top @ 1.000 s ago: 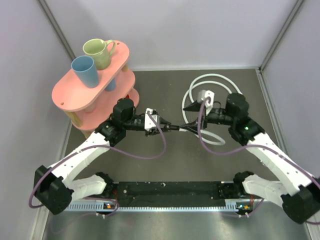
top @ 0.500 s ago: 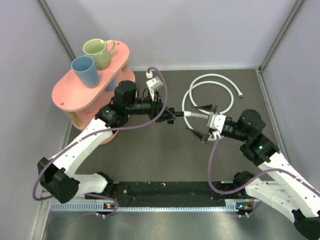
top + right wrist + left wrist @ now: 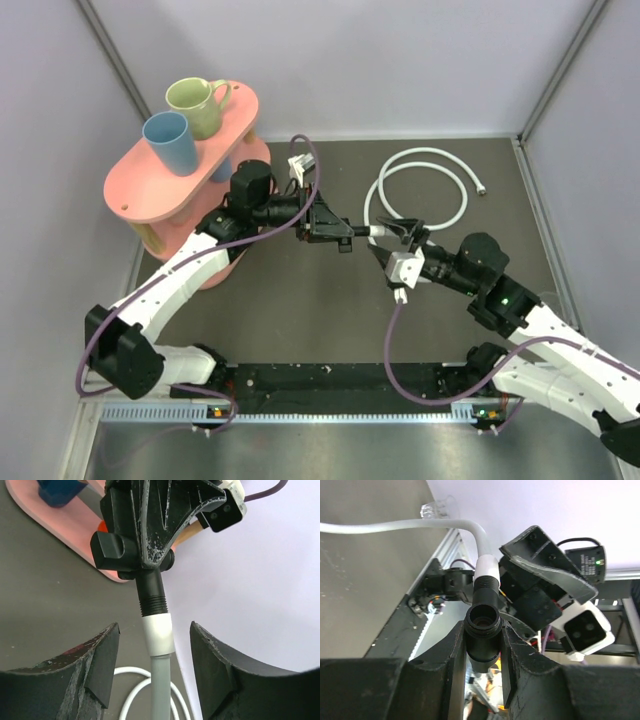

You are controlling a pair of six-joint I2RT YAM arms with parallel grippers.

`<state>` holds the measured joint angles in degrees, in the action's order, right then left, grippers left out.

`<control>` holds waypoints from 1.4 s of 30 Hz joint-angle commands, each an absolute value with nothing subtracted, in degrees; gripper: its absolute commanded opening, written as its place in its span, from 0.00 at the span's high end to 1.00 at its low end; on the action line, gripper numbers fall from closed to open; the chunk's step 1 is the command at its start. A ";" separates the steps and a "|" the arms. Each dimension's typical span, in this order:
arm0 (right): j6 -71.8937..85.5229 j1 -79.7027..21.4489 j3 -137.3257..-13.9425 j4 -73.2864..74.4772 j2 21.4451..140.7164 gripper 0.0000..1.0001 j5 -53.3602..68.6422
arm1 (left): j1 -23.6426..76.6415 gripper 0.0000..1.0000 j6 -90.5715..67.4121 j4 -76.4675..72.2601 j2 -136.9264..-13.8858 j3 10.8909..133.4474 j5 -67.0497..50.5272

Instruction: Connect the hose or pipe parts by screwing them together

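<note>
Where your left jaws pinch shut, they've got the black T connector (image 3: pixel 482 630) clamped by its body, one open port facing the L wrist cam. Its threaded stub meets the white end sleeve (image 3: pixel 157 635) of the hose (image 3: pixel 440 155); can't tell how far it's screwed in. Your right jaws stand apart, one finger each side of that sleeve w/ a gap both sides, gripping nothing. Both sets meet in the air above the tabletop (image 3: pixel 300 330), approx centre. From the sleeve the hose runs back to a loop lying on the tabletop at far right, its silvery end fitting (image 3: pixel 482 188) resting near the right wall. Far left: pink two-tier stand (image 3: pixel 140 195) w/ a green mug (image 3: pixel 195 105) and a blue cup (image 3: pixel 170 142) on top.
</note>
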<state>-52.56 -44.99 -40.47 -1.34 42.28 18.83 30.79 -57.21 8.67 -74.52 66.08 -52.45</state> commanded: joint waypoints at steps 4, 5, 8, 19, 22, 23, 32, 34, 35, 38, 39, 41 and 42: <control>-57.56 -45.70 -40.25 -8.60 44.03 0.50 16.17 | 30.59 1.00 -70.05 -4.31 -73.12 65.74 -57.57; -57.31 -45.70 -40.08 -9.40 44.03 0.52 16.43 | 30.59 1.00 -70.66 -4.31 -73.21 65.66 -57.66; -56.87 -45.70 -39.02 -12.48 44.21 0.75 17.84 | 30.59 1.00 -71.54 -4.83 -73.30 65.48 -57.92; -38.07 -45.44 -50.18 -3.26 53.86 1.00 29.87 | 31.03 1.00 -44.51 -3.34 -71.55 62.59 -52.47; -34.04 -41.23 -53.08 -1.50 55.72 1.00 38.64 | 31.03 1.00 -31.76 -8.08 -69.88 58.37 -56.85; -32.27 -39.74 -54.13 -1.32 57.11 1.00 41.19 | 31.11 1.00 -24.42 -8.35 -69.53 57.58 -57.13; -26.29 -30.68 -66.88 13.09 70.30 1.00 69.50 | 34.53 1.00 18.91 4.81 -67.32 56.77 -57.04; -24.36 -30.15 -68.29 13.45 73.38 1.00 71.18 | 35.94 1.00 22.22 1.86 -66.36 55.38 -54.24; -23.65 -29.62 -68.47 13.45 74.08 1.00 72.32 | 36.73 1.00 23.45 0.54 -66.01 53.89 -53.01; -20.57 -28.83 -69.34 13.62 75.85 1.00 72.43 | 37.88 1.00 27.40 -0.27 -66.01 54.31 -49.14; -19.78 -28.74 -69.69 13.71 76.11 0.99 71.55 | 37.97 1.00 28.29 2.52 -66.27 54.84 -48.61; -17.06 -28.65 -70.05 13.71 76.11 0.71 66.57 | 37.97 1.00 29.18 3.69 -65.83 54.50 -46.68; -16.62 -28.48 -70.14 13.80 75.85 0.62 65.14 | 37.97 1.00 28.74 3.08 -65.66 54.23 -46.15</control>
<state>-23.55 -26.70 -64.07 21.34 76.38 64.01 34.15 21.43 4.32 -65.12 54.52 -47.27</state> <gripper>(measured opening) 0.252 0.318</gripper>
